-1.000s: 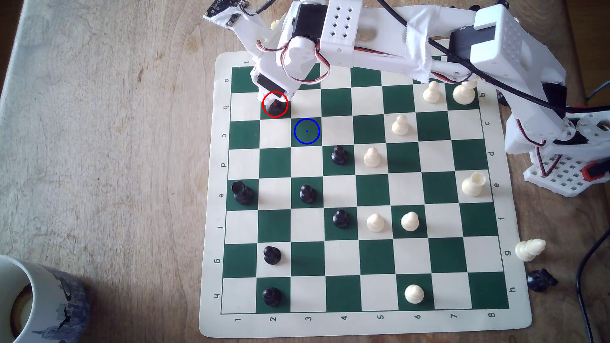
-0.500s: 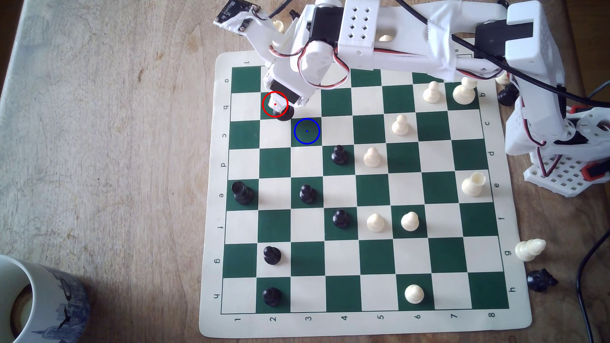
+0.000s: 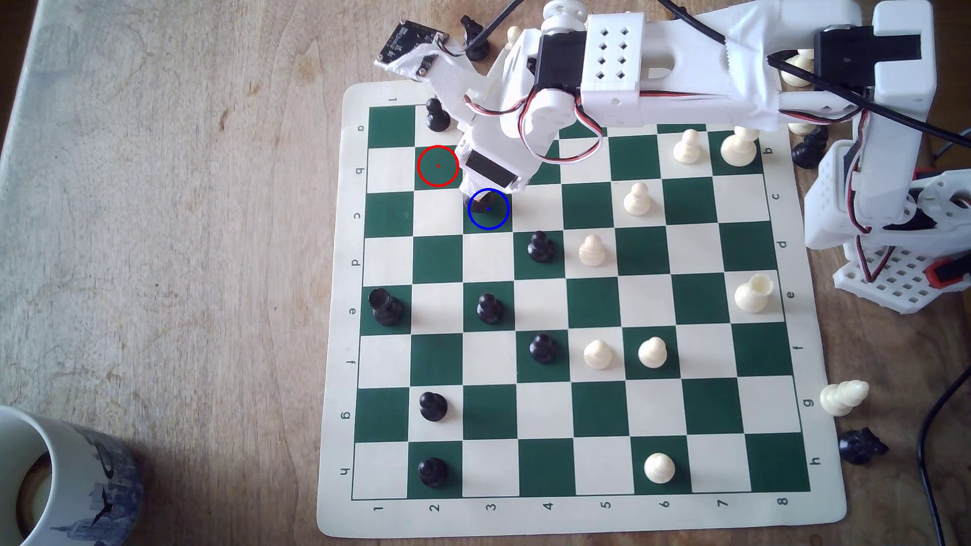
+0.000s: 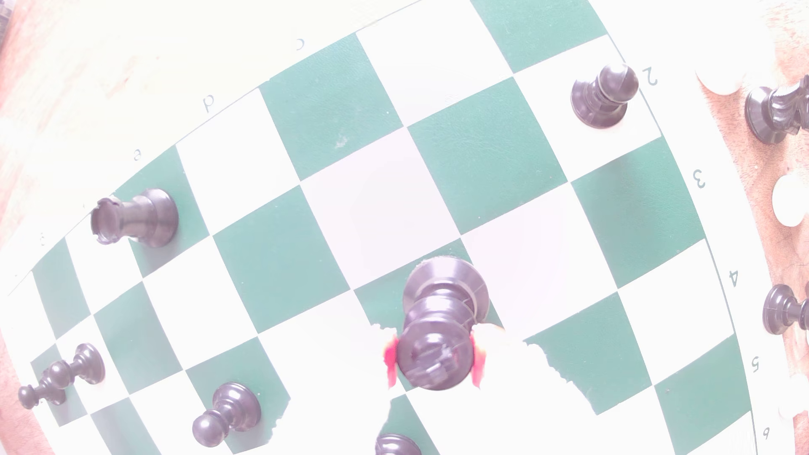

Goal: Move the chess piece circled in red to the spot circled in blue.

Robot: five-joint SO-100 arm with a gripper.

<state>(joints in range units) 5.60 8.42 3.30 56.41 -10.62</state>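
In the exterior view, the gripper [image 3: 481, 197] has carried the piece [image 3: 482, 208] off the red-ringed square [image 3: 438, 166], where it stood a second ago. It has swung diagonally toward the view's lower right. That square is now bare, and the dark base of the piece sits inside the blue ring on the spot [image 3: 502, 223]. The gripper is clamped on the piece. The transfer looks nearly done, and what remains is lowering if needed, then letting go. Whether the base already touches the board [image 3: 336, 315] cannot be told from above. The arm's shift has also uncovered a black pawn [image 3: 437, 114] on the corner-side square above the red ring.

By count, eight black pieces are on the squares: six pawns, one cup-crowned piece [image 3: 386, 307] and the carried one. Eight white pieces are on the squares too. Off the squares lie three black pieces and one white one [image 3: 843, 398] that is clearly seen. Others behind the arm are too hidden to count. One mug [image 3: 68, 472] stands at the table corner.

The wrist view is washed out. It shows the piece [image 4: 437, 315] upright between two pink pads [image 4: 389, 361], which squeeze its upper part, with the base over a green square. Nine black pieces can be counted there, the carried one included. The white ones dissolve into glare.
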